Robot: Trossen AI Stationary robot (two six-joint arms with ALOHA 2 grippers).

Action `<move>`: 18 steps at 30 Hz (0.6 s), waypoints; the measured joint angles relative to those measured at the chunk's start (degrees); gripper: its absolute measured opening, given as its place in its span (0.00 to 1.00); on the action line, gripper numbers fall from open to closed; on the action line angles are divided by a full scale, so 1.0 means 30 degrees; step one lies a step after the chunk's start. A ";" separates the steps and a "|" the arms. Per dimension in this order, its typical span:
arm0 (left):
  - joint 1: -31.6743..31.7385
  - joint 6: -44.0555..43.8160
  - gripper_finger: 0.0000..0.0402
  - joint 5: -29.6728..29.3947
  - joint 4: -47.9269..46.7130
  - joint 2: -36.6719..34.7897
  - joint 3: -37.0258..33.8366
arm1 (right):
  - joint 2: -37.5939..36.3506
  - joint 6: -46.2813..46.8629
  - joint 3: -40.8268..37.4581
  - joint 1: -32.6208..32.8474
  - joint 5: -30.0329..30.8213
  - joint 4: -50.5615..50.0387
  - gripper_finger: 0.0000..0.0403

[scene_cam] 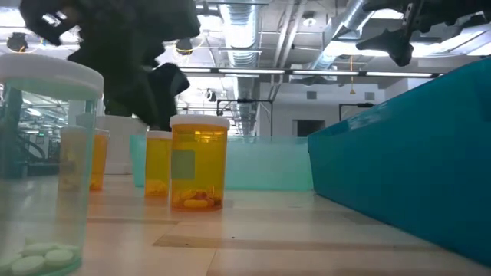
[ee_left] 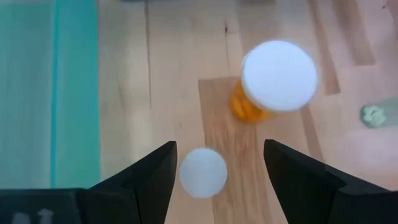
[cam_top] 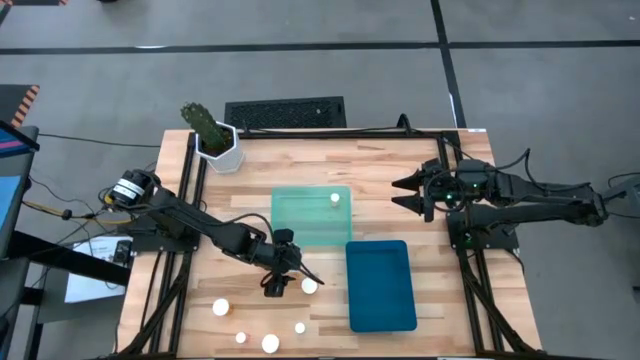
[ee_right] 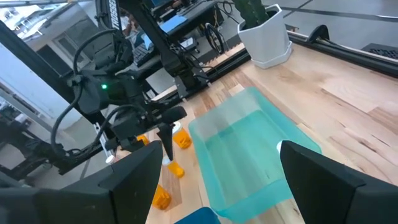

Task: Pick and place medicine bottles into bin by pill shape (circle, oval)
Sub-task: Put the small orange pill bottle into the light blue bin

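Clear bottle [scene_cam: 42, 165] of white round pills nearest. Left gripper [ee_left: 214, 180] open, empty, above narrow white-capped bottle [ee_left: 203, 172]. Right gripper [cam_top: 408, 194] open, empty

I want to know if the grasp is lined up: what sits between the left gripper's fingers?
In the left wrist view, a narrow white-capped bottle stands between the open left gripper's dark fingers, untouched.

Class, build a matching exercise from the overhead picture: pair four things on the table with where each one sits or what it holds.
Things
1. cactus pot
2. light green tray
3. dark blue tray
4. left gripper

Places or states
A. near the table's middle, one white-capped bottle inside
B. far left corner of the table
C. open, hovering over a narrow bottle
D. right of the loose bottles, nothing inside

Pairs: 1-B, 2-A, 3-D, 4-C
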 joint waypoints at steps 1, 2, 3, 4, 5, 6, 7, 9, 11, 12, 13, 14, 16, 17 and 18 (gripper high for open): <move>0.0000 0.0034 0.59 -0.0023 -0.0149 0.0000 -0.0019 | -0.0013 0.0000 0.0000 0.0000 0.0000 0.0041 0.83; 0.0000 0.0040 0.59 -0.0087 -0.0051 0.0000 -0.0019 | -0.0013 0.0000 0.0000 0.0000 0.0000 0.0047 0.83; 0.0006 0.0020 0.59 -0.0300 0.0004 0.0000 -0.0019 | -0.0008 0.0000 0.0000 0.0000 0.0000 0.0000 0.83; 0.0015 -0.0003 0.59 -0.0626 0.0009 -0.0007 -0.0012 | -0.0006 0.0000 -0.0007 0.0000 0.0000 0.0011 0.83; 0.0015 -0.0006 0.59 -0.0715 -0.0030 -0.0007 -0.0015 | -0.0011 0.0000 -0.0007 0.0000 0.0002 0.0060 0.83; 0.0018 -0.0003 0.59 -0.0698 -0.0041 -0.0007 -0.0019 | -0.0013 0.0000 -0.0007 0.0000 0.0000 0.0068 0.83; 0.0026 0.0004 0.59 -0.0696 0.0014 0.0016 -0.0019 | -0.0006 0.0003 -0.0007 0.0000 0.0000 0.0056 0.83; 0.0029 0.0048 0.58 -0.0612 0.0197 0.0300 -0.0012 | -0.0013 0.0000 -0.0007 0.0000 0.0000 0.0056 0.83; 0.0015 0.0099 0.55 -0.0289 0.0058 0.0671 -0.0026 | -0.0012 0.0007 -0.0007 0.0000 0.0000 0.0011 0.83; 0.0015 0.0121 0.54 0.0005 0.0166 0.0822 -0.0026 | -0.0013 0.0007 -0.0007 0.0000 0.0000 0.0027 0.83; 0.0015 0.0121 0.52 0.0170 0.0152 0.0892 -0.0026 | -0.0013 0.0012 -0.0007 0.0000 0.0000 0.0018 0.83; 0.0015 0.0114 0.50 0.0303 0.0178 0.0911 -0.0026 | -0.0013 0.0015 -0.0007 0.0000 0.0000 0.0018 0.83; 0.0015 -0.0051 0.47 0.0218 0.0270 0.0911 -0.0026 | -0.0013 0.0015 -0.0007 0.0000 0.0000 0.0027 0.83; 0.0015 -0.0100 0.45 0.0032 0.0305 0.0885 -0.0026 | -0.0010 0.0015 -0.0007 0.0000 0.0000 0.0027 0.83; 0.0015 -0.0118 0.44 -0.0064 0.0273 0.0796 -0.0026 | -0.0011 0.0015 -0.0007 0.0000 0.0005 0.0027 0.83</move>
